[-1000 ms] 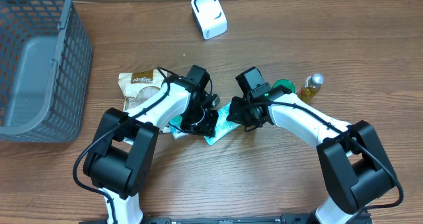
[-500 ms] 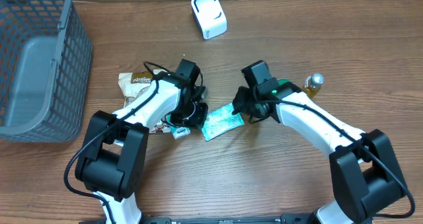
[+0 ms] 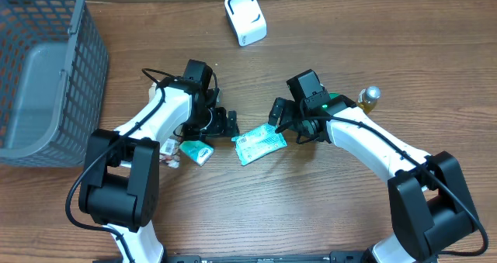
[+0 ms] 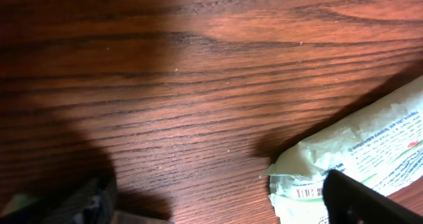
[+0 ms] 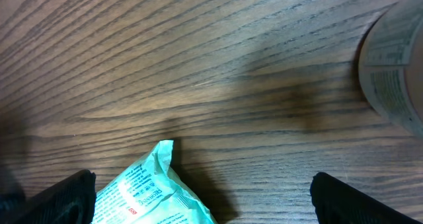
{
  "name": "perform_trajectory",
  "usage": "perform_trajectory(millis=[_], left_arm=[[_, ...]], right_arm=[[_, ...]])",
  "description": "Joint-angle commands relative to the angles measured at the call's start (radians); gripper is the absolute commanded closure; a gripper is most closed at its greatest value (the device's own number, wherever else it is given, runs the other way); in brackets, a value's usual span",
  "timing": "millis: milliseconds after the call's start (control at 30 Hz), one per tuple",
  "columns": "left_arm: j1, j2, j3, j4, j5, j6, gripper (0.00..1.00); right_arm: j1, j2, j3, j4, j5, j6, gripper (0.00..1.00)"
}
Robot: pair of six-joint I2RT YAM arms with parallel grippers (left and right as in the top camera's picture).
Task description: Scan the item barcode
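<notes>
two open pincers flanking a teal packet on the worktop

the teal packet [image 3: 259, 144] is lying flat on the wooden worktop [image 3: 311, 209], tilted, with its printed face showing upward. nothing is gripping it.

the left pincer [image 3: 227, 124] is hovering just beside the packet's left end. its jaws are standing wide apart and holding nothing. in the left wrist view its fingers [image 4: 367, 201] are sitting at the far edges of the picture. the packet's crimped end [image 4: 357, 154] is lying on the wood close by the right-hand finger. small barcode-like print [image 4: 308, 192] is showing near that crimp.

the right pincer [image 3: 278, 117] is hanging just beyond the packet's upper right corner, also spread wide and empty. in the right wrist view its fingers [image 5: 63, 196] are framing the bottom corners of the picture, and a corner of the packet [image 5: 149, 191] is poking up between them, lying on the wood and touching neither finger.

the white scanner [image 3: 245, 18] is standing well beyond the packet, toward the far edge of the worktop. a small green packet [image 3: 197, 151] is lying near the teal packet's left, past the left pincer. a bottle [image 3: 366, 101] is standing well to the packet's right, behind the right arm. a grey mesh basket [image 3: 89, 53] is sitting far off to the packet's left.
</notes>
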Motion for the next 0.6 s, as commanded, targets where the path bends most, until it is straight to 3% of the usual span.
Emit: perform_trajectory(millis=[0,567], left_arm=[[-0.002,-0.028,0.019,0.004,-0.010,-0.010,0.00],[-0.002,-0.028,0.019,0.004,-0.010,-0.010,0.00]], right_arm=[[0.002,-0.021,0.019,0.000,0.016,0.000,0.00],[0.002,-0.021,0.019,-0.013,0.016,0.000,0.00]])
